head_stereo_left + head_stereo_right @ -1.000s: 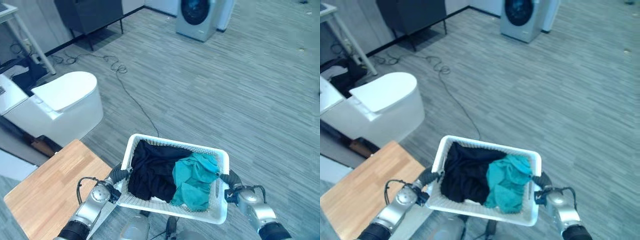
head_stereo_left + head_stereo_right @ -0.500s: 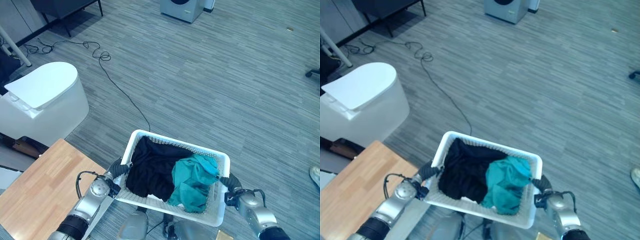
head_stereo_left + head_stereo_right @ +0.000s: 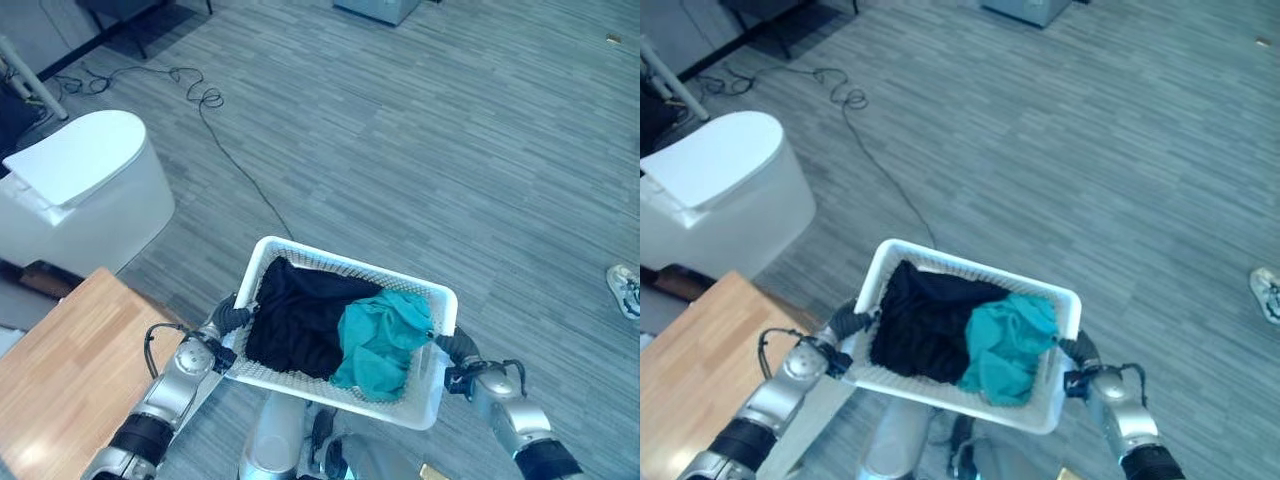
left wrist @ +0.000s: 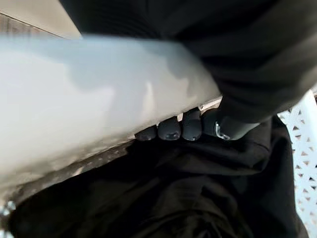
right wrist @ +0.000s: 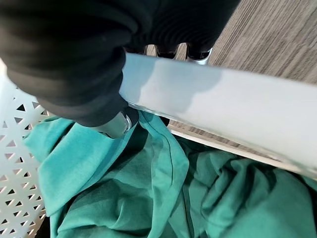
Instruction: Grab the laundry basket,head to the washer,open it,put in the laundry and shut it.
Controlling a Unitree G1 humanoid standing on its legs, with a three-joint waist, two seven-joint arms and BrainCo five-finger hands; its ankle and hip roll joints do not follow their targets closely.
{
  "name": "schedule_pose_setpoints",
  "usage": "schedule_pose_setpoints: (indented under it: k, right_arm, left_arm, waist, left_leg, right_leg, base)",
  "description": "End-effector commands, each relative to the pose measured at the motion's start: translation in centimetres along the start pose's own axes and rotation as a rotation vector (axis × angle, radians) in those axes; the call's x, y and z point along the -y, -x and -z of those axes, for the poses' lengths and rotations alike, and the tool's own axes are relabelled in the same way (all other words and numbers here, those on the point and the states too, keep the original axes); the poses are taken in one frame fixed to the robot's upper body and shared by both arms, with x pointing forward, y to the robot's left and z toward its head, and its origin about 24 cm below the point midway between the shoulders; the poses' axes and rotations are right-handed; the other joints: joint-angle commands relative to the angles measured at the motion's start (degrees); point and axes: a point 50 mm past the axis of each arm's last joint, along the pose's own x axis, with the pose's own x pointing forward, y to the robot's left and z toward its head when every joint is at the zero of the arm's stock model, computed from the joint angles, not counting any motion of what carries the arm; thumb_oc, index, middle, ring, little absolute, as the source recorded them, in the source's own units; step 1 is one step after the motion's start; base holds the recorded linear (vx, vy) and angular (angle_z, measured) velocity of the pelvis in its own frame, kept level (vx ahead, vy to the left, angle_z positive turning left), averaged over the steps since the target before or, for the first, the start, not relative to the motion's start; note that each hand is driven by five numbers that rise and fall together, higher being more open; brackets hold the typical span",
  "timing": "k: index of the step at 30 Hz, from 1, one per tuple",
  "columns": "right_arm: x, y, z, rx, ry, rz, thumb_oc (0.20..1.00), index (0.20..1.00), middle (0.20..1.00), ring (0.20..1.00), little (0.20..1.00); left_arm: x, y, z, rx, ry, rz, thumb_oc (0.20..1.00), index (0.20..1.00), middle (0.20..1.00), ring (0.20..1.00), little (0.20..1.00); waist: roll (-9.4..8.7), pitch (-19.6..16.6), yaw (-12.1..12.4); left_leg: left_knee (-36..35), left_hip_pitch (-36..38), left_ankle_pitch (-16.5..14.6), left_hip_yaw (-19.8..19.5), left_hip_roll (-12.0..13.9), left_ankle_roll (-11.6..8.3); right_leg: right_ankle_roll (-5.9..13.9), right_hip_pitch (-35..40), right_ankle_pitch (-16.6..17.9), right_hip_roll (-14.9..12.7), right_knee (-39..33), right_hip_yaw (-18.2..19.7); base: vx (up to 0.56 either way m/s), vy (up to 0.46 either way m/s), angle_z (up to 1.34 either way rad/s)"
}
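Observation:
I carry a white laundry basket (image 3: 300, 252) in front of me above the floor. A black garment (image 3: 300, 320) fills its left half and a teal garment (image 3: 382, 340) its right half. My left hand (image 3: 228, 317) is shut on the basket's left rim (image 4: 74, 94), with its fingertips (image 4: 172, 130) curled over the edge onto the black cloth. My right hand (image 3: 450, 349) is shut on the right rim (image 5: 208, 99), its thumb against the teal cloth (image 5: 148, 188). The washer's base (image 3: 378, 8) shows at the top edge, far ahead.
A white toilet (image 3: 78, 190) stands to the left on the floor. A wooden tabletop (image 3: 60, 370) is at lower left, close to my left arm. A black cable (image 3: 225, 150) runs across the grey plank floor. A person's shoe (image 3: 625, 290) is at the right edge.
The camera has moved forward and tipped down: the washer has slid up to the top edge, and a shoe shows at the right. Both hands keep their hold on the basket.

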Motion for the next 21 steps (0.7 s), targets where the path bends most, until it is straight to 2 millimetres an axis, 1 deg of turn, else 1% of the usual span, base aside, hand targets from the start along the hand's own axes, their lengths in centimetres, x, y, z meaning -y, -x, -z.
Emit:
schedule_pose_setpoints:
  k: [1, 2, 3, 4, 5, 6, 7, 8, 9, 10, 11, 12, 13, 14, 15, 16, 17, 18, 19, 20, 21]
  right_arm:
    - [-2.2, 0.2, -4.7, 0.243, -0.028, -0.203, 0.2, 0.2, 0.2, 0.2, 0.2]
    - [-2.1, 0.3, -4.7, 0.243, -0.022, -0.21, 0.2, 0.2, 0.2, 0.2, 0.2]
    - [-2.1, 0.3, -4.7, 0.243, -0.021, -0.21, 0.2, 0.2, 0.2, 0.2, 0.2]
    - [-2.0, 0.5, -4.7, 0.244, -0.022, -0.211, 0.2, 0.2, 0.2, 0.2, 0.2]
    - [-1.4, 0.9, -4.5, 0.245, -0.027, -0.199, 0.2, 0.2, 0.2, 0.2, 0.2]
    - [-1.4, 0.9, -4.5, 0.245, -0.027, -0.199, 0.2, 0.2, 0.2, 0.2, 0.2]
    - [-0.7, 1.1, -4.4, 0.245, -0.029, -0.182, 0.2, 0.2, 0.2, 0.2, 0.2]
    - [0.1, 1.5, -4.3, 0.242, -0.028, -0.163, 0.2, 0.2, 0.2, 0.2, 0.2]
    - [0.1, 1.5, -4.3, 0.241, -0.028, -0.162, 0.2, 0.2, 0.2, 0.2, 0.2]
    - [0.7, 1.8, -4.3, 0.239, -0.012, -0.151, 0.2, 0.2, 0.2, 0.2, 0.2]
    - [0.7, 1.9, -4.3, 0.238, -0.011, -0.15, 0.2, 0.2, 0.2, 0.2, 0.2]
    - [0.9, 2.2, -4.1, 0.235, -0.011, -0.152, 0.2, 0.2, 0.2, 0.2, 0.2]
    - [1.0, 2.2, -4.1, 0.235, -0.011, -0.151, 0.2, 0.2, 0.2, 0.2, 0.2]
    - [1.1, 2.5, -4.1, 0.234, -0.005, -0.157, 0.2, 0.2, 0.2, 0.2, 0.2]
    - [1.1, 2.4, -3.9, 0.229, -0.004, -0.163, 0.2, 0.2, 0.2, 0.2, 0.2]
    - [1.4, 2.5, -4.2, 0.232, 0.004, -0.157, 0.2, 0.2, 0.2, 0.2, 0.2]
    - [1.4, 2.5, -4.2, 0.231, 0.003, -0.157, 0.2, 0.2, 0.2, 0.2, 0.2]
    - [1.6, 2.6, -4.2, 0.237, -0.011, -0.147, 0.2, 0.2, 0.2, 0.2, 0.2]
    - [1.8, 2.5, -4.4, 0.248, -0.029, -0.131, 0.2, 0.2, 0.2, 0.2, 0.2]
    - [1.8, 2.5, -4.4, 0.249, -0.03, -0.131, 0.2, 0.2, 0.2, 0.2, 0.2]
    - [2.1, 2.5, -4.1, 0.231, -0.012, -0.107, 0.2, 0.2, 0.2, 0.2, 0.2]
  left_arm:
    - [-6.3, 0.5, -1.6, 0.077, -0.045, -0.216, 0.2, 0.2, 0.2, 0.2, 0.2]
    - [-6.6, 0.6, -1.6, 0.073, -0.037, -0.227, 0.2, 0.2, 0.2, 0.2, 0.2]
    - [-6.6, 0.6, -1.6, 0.073, -0.036, -0.227, 0.2, 0.2, 0.2, 0.2, 0.2]
    - [-6.6, 0.7, -1.5, 0.07, -0.035, -0.224, 0.2, 0.2, 0.2, 0.2, 0.2]
    - [-6.4, 0.6, -1.5, 0.073, -0.03, -0.218, 0.2, 0.2, 0.2, 0.2, 0.2]
    - [-6.4, 0.6, -1.5, 0.073, -0.03, -0.217, 0.2, 0.2, 0.2, 0.2, 0.2]
    - [-6.5, 0.4, -1.8, 0.082, -0.039, -0.221, 0.2, 0.2, 0.2, 0.2, 0.2]
    - [-6.7, 0.2, -2.3, 0.098, -0.05, -0.232, 0.2, 0.2, 0.2, 0.2, 0.2]
    - [-6.7, 0.1, -2.3, 0.098, -0.05, -0.231, 0.2, 0.2, 0.2, 0.2, 0.2]
    - [-7.1, -0.5, -3.4, 0.128, -0.08, -0.254, 0.2, 0.2, 0.2, 0.2, 0.2]
    - [-7.1, -0.5, -3.4, 0.128, -0.08, -0.253, 0.2, 0.2, 0.2, 0.2, 0.2]
    - [-6.9, -1.2, -3.9, 0.138, -0.084, -0.256, 0.2, 0.2, 0.2, 0.2, 0.2]
    - [-6.9, -1.2, -3.9, 0.138, -0.084, -0.255, 0.2, 0.2, 0.2, 0.2, 0.2]
    - [-6.6, -1.3, -3.8, 0.132, -0.082, -0.247, 0.2, 0.2, 0.2, 0.2, 0.2]
    - [-6.4, -1.4, -3.6, 0.126, -0.077, -0.245, 0.2, 0.2, 0.2, 0.2, 0.2]
    - [-5.8, -1.7, -3.6, 0.121, -0.075, -0.219, 0.2, 0.2, 0.2, 0.2, 0.2]
    - [-5.8, -1.7, -3.6, 0.121, -0.076, -0.219, 0.2, 0.2, 0.2, 0.2, 0.2]
    - [-5.7, -1.8, -3.5, 0.109, -0.074, -0.212, 0.2, 0.2, 0.2, 0.2, 0.2]
    - [-6.1, -1.6, -3.4, 0.108, -0.049, -0.226, 0.2, 0.2, 0.2, 0.2, 0.2]
    - [-6.1, -1.6, -3.4, 0.109, -0.049, -0.227, 0.2, 0.2, 0.2, 0.2, 0.2]
    - [-5.8, -1.6, -3.7, 0.126, -0.026, -0.219, 0.2, 0.2, 0.2, 0.2, 0.2]
  waist:
    - [-0.27, -3.2, -2.33]
    - [2.29, -2.46, -4.97]
    - [2.36, -2.47, -5.09]
    - [3.38, -1.99, -7.04]
    - [3.55, -1.63, -10.31]
    - [3.7, -1.65, -10.47]
    - [3.49, -1.86, -12.28]
    - [2.53, -2.4, -13.98]
    - [3.05, -2.35, -14.08]
    - [3.44, -2.25, -15.59]
    - [3.83, -2.22, -15.69]
    - [3.98, -2.85, -16.82]
    - [4.11, -2.78, -16.89]
    - [3.71, -3.68, -17.17]
    - [3.78, -4.77, -17.38]
    - [3.75, -4.97, -17.83]
    - [3.99, -5.15, -17.91]
    - [3.17, -4.85, -17.78]
    - [2.83, -4.01, -16.19]
    - [2.68, -4.08, -16.35]
    - [2.22, -3.21, -15.15]
  left_leg:
    - [2.72, 3.85, -6.06, -0.35, 2.26, 3.13]
    - [0.16, 10.78, -7.95, -1.86, 2.72, 3.56]
    - [-0.07, 10.81, -7.72, -1.95, 2.76, 3.52]
    - [-1.05, 14.17, -8.8, -3.39, 2.41, 3.56]
    - [-1.35, 18.92, -11.44, -5.87, 1.11, 3.0]
    - [-1.48, 18.92, -11.25, -6.05, 1.25, 2.94]
    - [-2.05, 22.04, -13.42, -7.93, 0.76, 2.25]
    - [-2.52, 25.2, -15.92, -10.05, -0.29, 0.87]
    - [-2.57, 25.57, -16.26, -10.31, 0.22, 0.85]
    - [-2.84, 29.04, -18.37, -12.13, 0.91, -0.3]
    - [-2.84, 29.22, -18.57, -12.3, 1.26, -0.32]
    - [-2.63, 32.59, -19.19, -13.71, 1.82, -1.31]
    - [-2.72, 32.75, -19.19, -13.84, 1.95, -1.34]
    - [-2.34, 34.31, -19.56, -14.38, 2.22, -1.92]
    - [-0.5, 35.09, -17.89, -14.51, 3.13, -2.87]
    - [13.36, 30.47, -6.97, -11.44, 6.88, -5.82]
    - [13.62, 30.31, -7.33, -11.53, 7.11, -5.77]
    - [23.49, 25.55, -2.05, -9.32, 10.24, -5.67]
    - [36.83, 19.02, -0.88, -8.83, 10.84, -4.47]
    - [37.05, 18.57, -0.71, -8.98, 10.64, -4.46]
    - [40.55, 13.88, -1.54, -8.0, 11.35, -3.24]
  right_leg:
    - [11.5, 3.86, 26.78, -8.77, 21.04, -3.28]
    - [9.03, -4.76, 22.82, -11.29, 24.56, -5.73]
    - [8.93, -4.79, 22.9, -11.26, 24.53, -5.87]
    - [7.53, -8.95, 20.01, -11.66, 22.91, -7.0]
    - [6.55, -13.18, 16.67, -10.63, 15.43, -6.57]
    - [6.46, -13.0, 16.94, -10.53, 15.03, -6.82]
    - [6.49, -14.6, 16.26, -10.07, 6.69, -5.86]
    - [7.32, -16.06, 17.14, -10.95, -7.77, -3.41]
    - [7.33, -15.08, 17.43, -10.55, -8.98, -3.83]
    - [8.88, -18.18, 21.24, -12.2, -18.1, -2.84]
    - [8.89, -17.66, 21.42, -11.97, -18.68, -3.17]
    - [9.4, -18.63, 22.94, -11.97, -18.59, -3.05]
    - [9.38, -18.54, 22.77, -11.93, -18.43, -3.23]
    - [9.2, -17.27, 23.9, -12.45, -17.53, -3.32]
    - [8.65, -16.3, 25.14, -12.19, -16.52, -3.76]
    - [6.7, -14.01, 25.4, -11.79, -14.22, -4.86]
    - [6.81, -14.06, 25.09, -11.62, -14.16, -5.02]
    - [4.8, -11.62, 23.93, -10.51, -13.53, -4.81]
    - [1.46, -7.77, 20.89, -8.56, -13.59, -5.26]
    - [1.44, -7.98, 21.09, -8.75, -13.67, -5.35]
    - [0.28, -4.64, 18.36, -7.44, -13.43, -5.13]
  base:
    - [0.98, 0.314, -0.25]
    - [0.76, 0.273, -0.3]
    - [0.58, 0.206, 0.16]
    - [0.63, 0.043, 0.11]
    - [0.63, 0.044, 0.14]
    - [0.71, -0.07, 0.23]
    - [0.69, -0.169, 0.38]
    - [0.72, -0.162, 0.52]
    - [0.83, -0.21, 0.98]
    - [0.45, -0.098, 0.95]
    - [0.82, -0.221, 1.21]
    - [0.42, -0.116, 0.81]
    - [0.58, -0.184, 0.88]
    - [0.42, -0.172, 0.66]
    - [0.66, -0.417, 0.72]
    - [0.5, -0.345, 0.52]
    - [0.4, -0.438, 0.46]
    - [0.42, -0.44, 0.54]
    - [0.39, -0.449, 0.58]
    - [0.5, -0.425, 0.21]
    - [0.23, -0.177, -0.23]
